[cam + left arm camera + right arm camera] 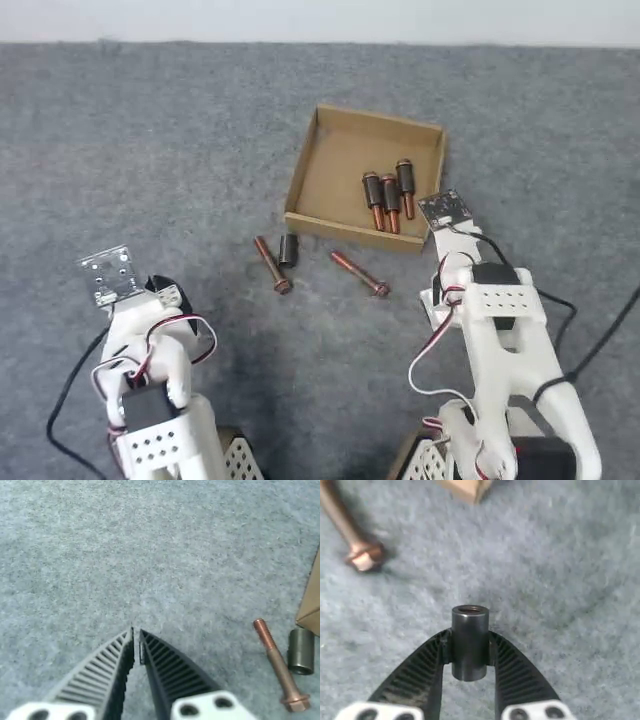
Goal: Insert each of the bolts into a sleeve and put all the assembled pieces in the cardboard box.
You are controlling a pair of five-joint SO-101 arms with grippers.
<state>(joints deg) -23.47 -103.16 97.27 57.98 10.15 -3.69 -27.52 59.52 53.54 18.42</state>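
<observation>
My right gripper [470,647] is shut on a dark sleeve [469,641], held upright just above the carpet, with the hex head of a copper bolt [364,557] nearby. From above, that arm [487,300] stands by the near right corner of the cardboard box [325,150], which holds three assembled pieces [389,197]. Two loose copper bolts [271,264] [359,273] and a loose dark sleeve [289,249] lie on the carpet in front of the box. My left gripper [136,632] is shut with nothing in it, over bare carpet left of a bolt [277,666] and a sleeve [301,651].
Grey carpet covers the whole work area. Bare carpet spreads to the left of the box and between the two arms. The left arm [140,330] sits at the near left. A box corner [311,605] edges into the left wrist view.
</observation>
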